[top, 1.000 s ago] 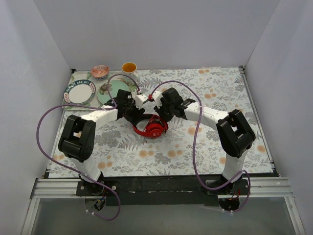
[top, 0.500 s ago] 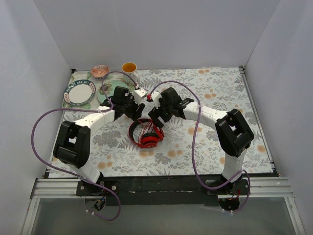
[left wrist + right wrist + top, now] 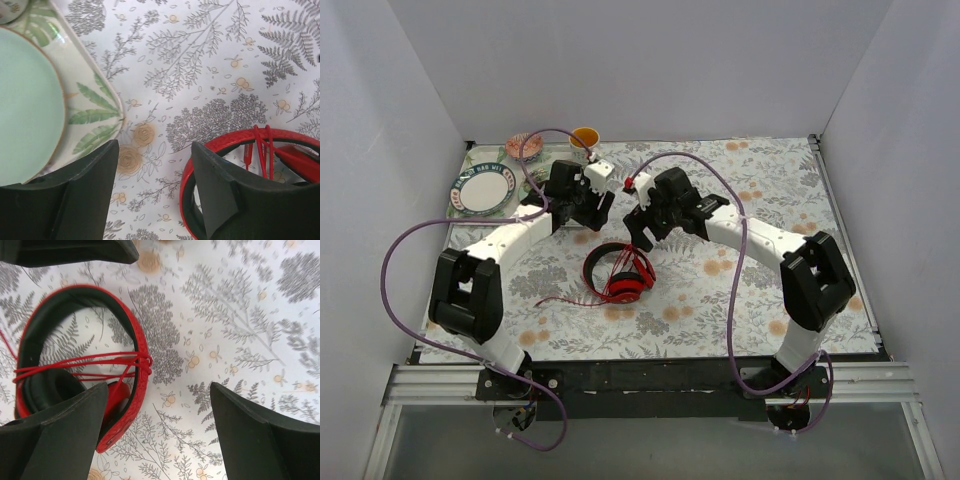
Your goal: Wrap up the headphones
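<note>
Lying flat on the floral counter [image 3: 770,190], the headphones [image 3: 620,278] sit near its middle, just nearer the arm bases than both wrists. Their thin red cable [image 3: 80,361] crosses the loop of the headband [image 3: 134,335] in several strands gathered at the red rim, and a loose end [image 3: 555,300] trails left over the counter. The left jaws stand wide apart with nothing between them, above bare counter between the headband and a leaf-patterned tray [image 3: 97,107] carrying a green plate [image 3: 25,100]. The right jaws are likewise wide and hold nothing, with the headband's edge showing in the gap below them. A blue-rimmed plate [image 3: 483,187], a pink bowl [image 3: 523,144] and an orange cup [image 3: 584,137] stand at the far-left corner.
</note>
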